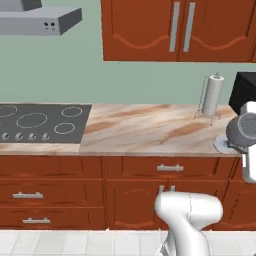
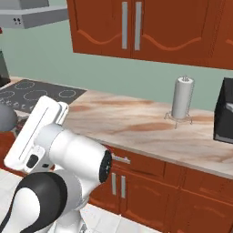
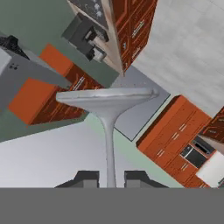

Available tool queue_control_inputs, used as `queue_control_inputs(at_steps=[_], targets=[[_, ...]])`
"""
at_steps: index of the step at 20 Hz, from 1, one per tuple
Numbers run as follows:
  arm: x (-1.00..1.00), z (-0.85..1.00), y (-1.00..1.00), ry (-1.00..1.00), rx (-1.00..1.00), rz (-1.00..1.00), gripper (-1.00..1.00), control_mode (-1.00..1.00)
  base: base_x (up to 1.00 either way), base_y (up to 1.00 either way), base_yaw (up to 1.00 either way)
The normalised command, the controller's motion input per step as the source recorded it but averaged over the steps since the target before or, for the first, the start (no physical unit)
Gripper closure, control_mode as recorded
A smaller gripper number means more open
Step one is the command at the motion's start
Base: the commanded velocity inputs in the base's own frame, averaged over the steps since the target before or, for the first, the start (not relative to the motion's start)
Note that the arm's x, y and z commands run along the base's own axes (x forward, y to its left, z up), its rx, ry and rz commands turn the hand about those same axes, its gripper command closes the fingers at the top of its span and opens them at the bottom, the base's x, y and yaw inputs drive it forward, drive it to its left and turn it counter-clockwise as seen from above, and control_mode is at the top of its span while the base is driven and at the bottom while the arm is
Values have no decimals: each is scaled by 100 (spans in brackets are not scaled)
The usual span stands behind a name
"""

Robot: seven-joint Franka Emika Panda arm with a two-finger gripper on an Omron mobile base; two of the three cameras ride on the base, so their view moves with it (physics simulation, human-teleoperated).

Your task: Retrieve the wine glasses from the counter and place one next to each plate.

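A: Where's the wine glass [image 3: 108, 114]?

B: In the hand view, clamped by the stem. The end effector [image 3: 110, 178] has its 2 fingertips [image 3: 86, 178] pressed against either side of the thin stem, with the round foot spreading out above them.

A: Why the stem?

B: Probably because it's the narrowest part, so the small fingers can close around it. The kitchen looks tilted behind it, so the hand is rolled and the glass is being carried off the counter [image 1: 150, 131].

A: Anything on the counter?

B: A paper towel holder [image 1: 212, 96] stands near its back right corner, and the cooktop [image 1: 39, 123] sits at the left end. I can't spot any plates here, so delivery likely needs a drive elsewhere.
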Motion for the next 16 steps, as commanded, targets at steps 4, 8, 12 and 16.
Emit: queue_control_inputs(at_steps=[4, 8, 12, 16], targets=[[0, 0, 0, 0, 0, 0, 100, 100, -1, 71, 80], [0, 0, 0, 0, 0, 0, 100, 100, 0, 61, 83], [0, 0, 0, 0, 0, 0, 100, 100, 0, 38, 92], [0, 0, 0, 0, 0, 0, 100, 100, 0, 18, 98]])
